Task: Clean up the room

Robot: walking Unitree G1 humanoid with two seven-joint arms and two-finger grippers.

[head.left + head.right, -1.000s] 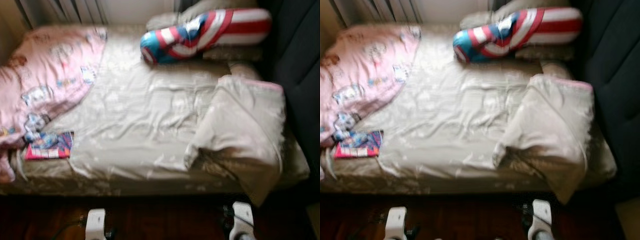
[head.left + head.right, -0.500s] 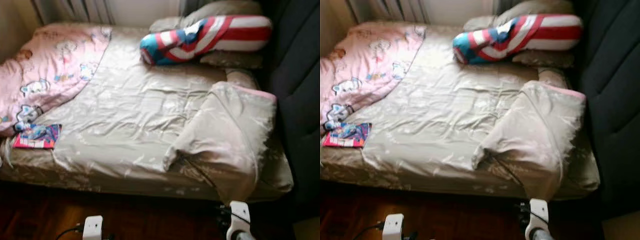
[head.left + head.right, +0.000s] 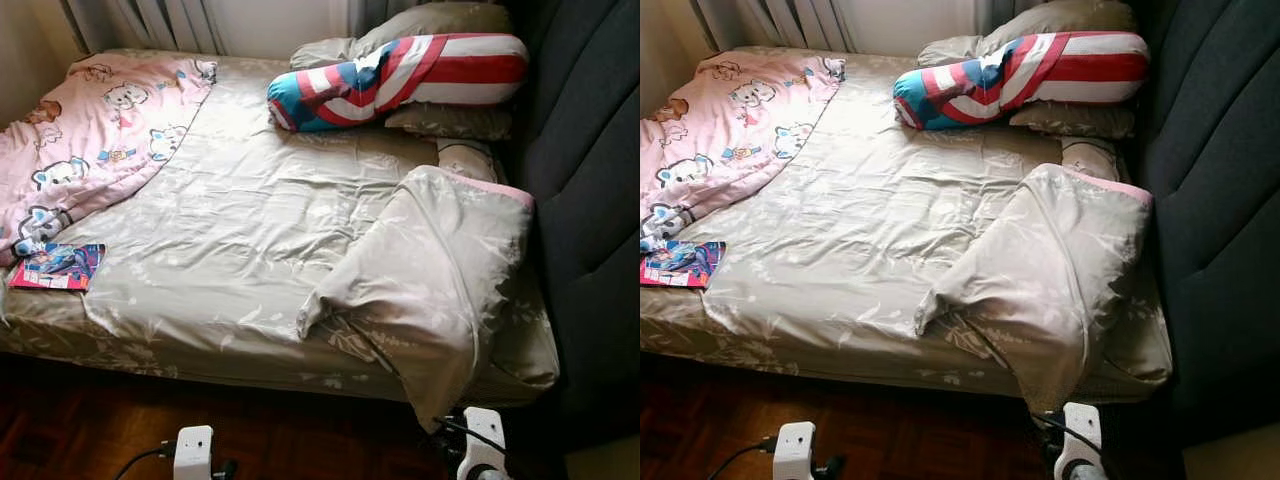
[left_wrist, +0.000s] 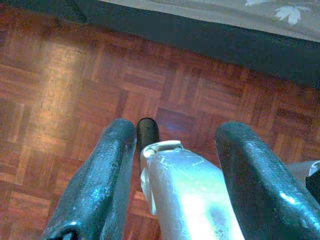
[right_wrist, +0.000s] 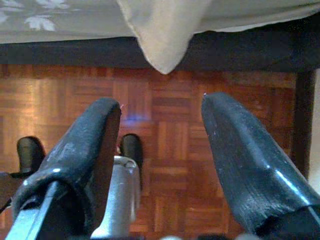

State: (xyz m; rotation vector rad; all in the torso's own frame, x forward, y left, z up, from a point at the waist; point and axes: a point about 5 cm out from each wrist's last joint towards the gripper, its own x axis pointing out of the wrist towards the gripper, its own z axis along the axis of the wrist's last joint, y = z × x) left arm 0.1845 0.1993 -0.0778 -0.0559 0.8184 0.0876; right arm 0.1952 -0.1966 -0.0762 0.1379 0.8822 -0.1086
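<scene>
A bed with a beige sheet [image 3: 250, 220] stands before me. A pink cartoon blanket [image 3: 80, 140] lies crumpled on its far left side. A colourful magazine [image 3: 57, 267] rests at the near left edge. A red, white and blue bolster [image 3: 400, 75] leans on beige pillows [image 3: 440, 25] at the back. A beige duvet [image 3: 440, 270] is bunched on the right, one corner hanging over the bed's edge [image 5: 162, 45]. My left gripper [image 4: 177, 132] and right gripper [image 5: 162, 107] hang low over the floor, both open and holding nothing.
A dark padded headboard [image 3: 585, 200] runs along the bed's right side. Curtains [image 3: 150, 20] hang behind the bed. Reddish parquet floor [image 4: 60, 75] lies in front of the bed, where my two white wrists [image 3: 193, 450] [image 3: 483, 455] show with cables.
The camera has shifted and steadied, so the bed now looks sharp and sits a bit further left and tilts down to the right. Nothing on the bed has moved.
</scene>
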